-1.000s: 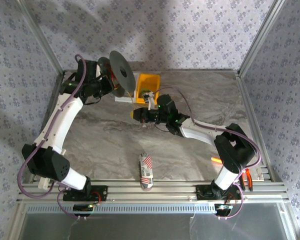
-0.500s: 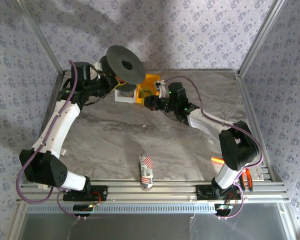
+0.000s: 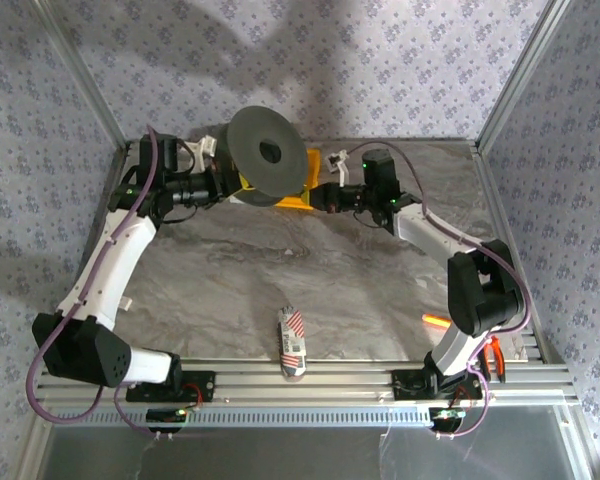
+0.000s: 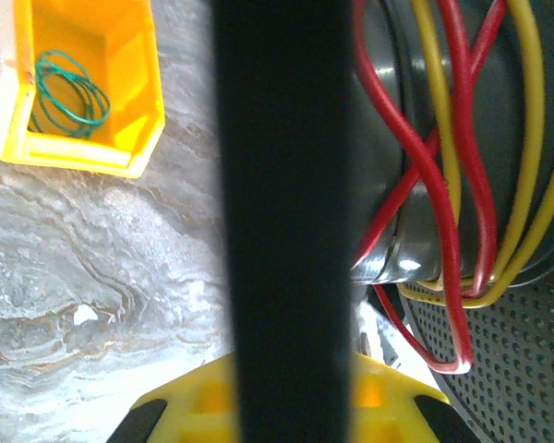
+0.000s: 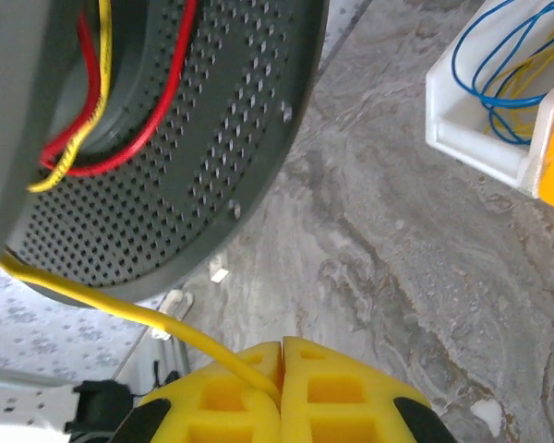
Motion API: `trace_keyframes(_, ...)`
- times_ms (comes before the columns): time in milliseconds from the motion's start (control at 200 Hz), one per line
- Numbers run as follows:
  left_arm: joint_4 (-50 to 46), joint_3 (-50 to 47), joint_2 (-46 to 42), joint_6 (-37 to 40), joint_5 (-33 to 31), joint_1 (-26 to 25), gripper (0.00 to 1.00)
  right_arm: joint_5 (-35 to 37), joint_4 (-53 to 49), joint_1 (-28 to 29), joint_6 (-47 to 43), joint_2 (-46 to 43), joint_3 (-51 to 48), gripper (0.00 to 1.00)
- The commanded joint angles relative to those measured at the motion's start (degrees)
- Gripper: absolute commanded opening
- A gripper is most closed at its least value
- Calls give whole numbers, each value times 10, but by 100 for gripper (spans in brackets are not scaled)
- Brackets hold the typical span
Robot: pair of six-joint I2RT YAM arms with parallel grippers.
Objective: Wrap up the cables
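Note:
The black spool (image 3: 270, 155) hangs above the back of the table with its flat face turned up. My left gripper (image 3: 225, 180) is shut on its flange, the dark band (image 4: 282, 185) between the yellow fingers (image 4: 180, 401). Yellow cable (image 4: 526, 138) and red cable (image 4: 452, 231) are wound on the hub. My right gripper (image 3: 325, 195) sits just right of the spool, shut on a strand of the yellow cable (image 5: 120, 300). This strand runs from the gripper (image 5: 282, 369) up behind the perforated flange (image 5: 194, 138).
A yellow bin (image 4: 120, 92) with a green wire coil (image 4: 69, 92) sits partly under the spool. A white bin (image 5: 471, 120) holding blue wire (image 5: 508, 74) stands beside it. A striped packet (image 3: 292, 340) lies near the front edge, with red-handled pliers (image 3: 495, 355) at the front right.
The left arm has swung the spool rightward over the yellow bin and turned its face upward. The right gripper has moved back and right with the yellow cable still pinched.

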Motion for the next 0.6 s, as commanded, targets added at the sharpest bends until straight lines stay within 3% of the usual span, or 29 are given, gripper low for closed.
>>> trace_keyframes(0, 20, 11, -46, 71, 106, 8, 0, -64, -61, -42, -22, 25, 20, 0)
trace_keyframes(280, -56, 6, -53, 177, 166, -7, 0, -161, -152, -78, -100, 54, 75, 0)
trace_keyframes(595, -223, 46, -41, 356, 181, -65, 0, -198, -207, -114, -143, 64, 125, 0)
